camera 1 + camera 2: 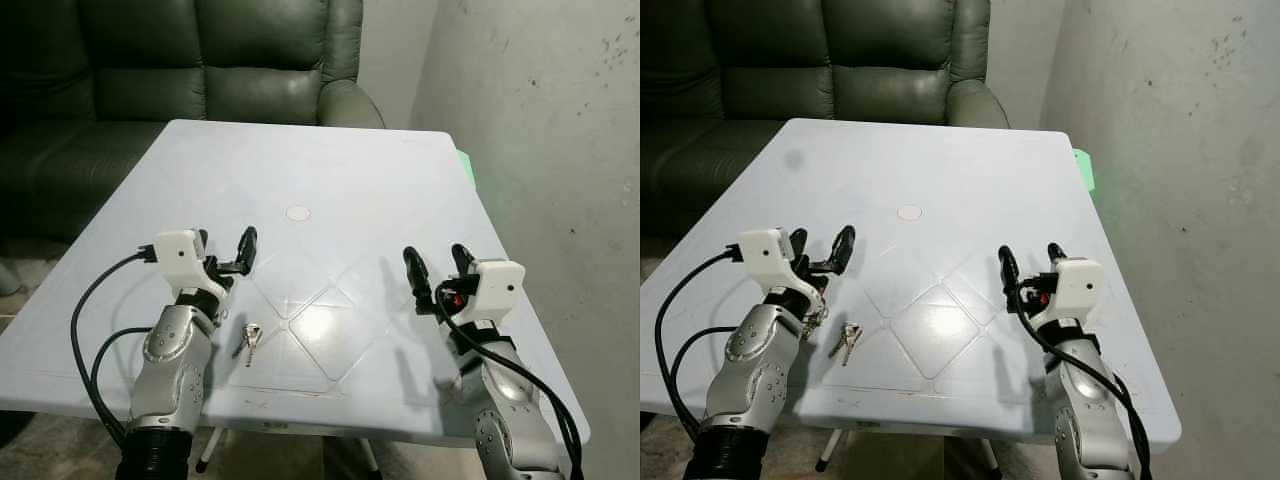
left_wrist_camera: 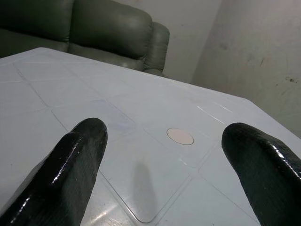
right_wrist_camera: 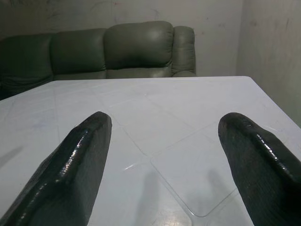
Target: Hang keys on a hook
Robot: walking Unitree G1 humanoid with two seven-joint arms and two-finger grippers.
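Keys (image 1: 249, 340) lie flat on the white table (image 1: 330, 180) near its front edge, just beside the left gripper (image 1: 228, 252) and nearer the robot than its fingertips — not touching it. Small metal bunch, so likely light, rigid per key but loose at the ring, and slippery against the smooth plastic top; it sits very low, so a pinch from above risks skating it along. Best hold is probably the ring or heads at the far end, leaving the blades to dangle. Long axis runs roughly front-to-back, tilted slightly, with the blades pointing toward the robot as far as can be made out — the detail is too small to be sure. Left gripper hovers over the table with fingers spread wide, holding nothing. Right gripper (image 1: 437, 262) is well apart on the other side, also spread wide and empty. A small round disc (image 1: 298, 213) marks mid-table; a dark sofa (image 1: 200, 70) stands behind. No hook visible.
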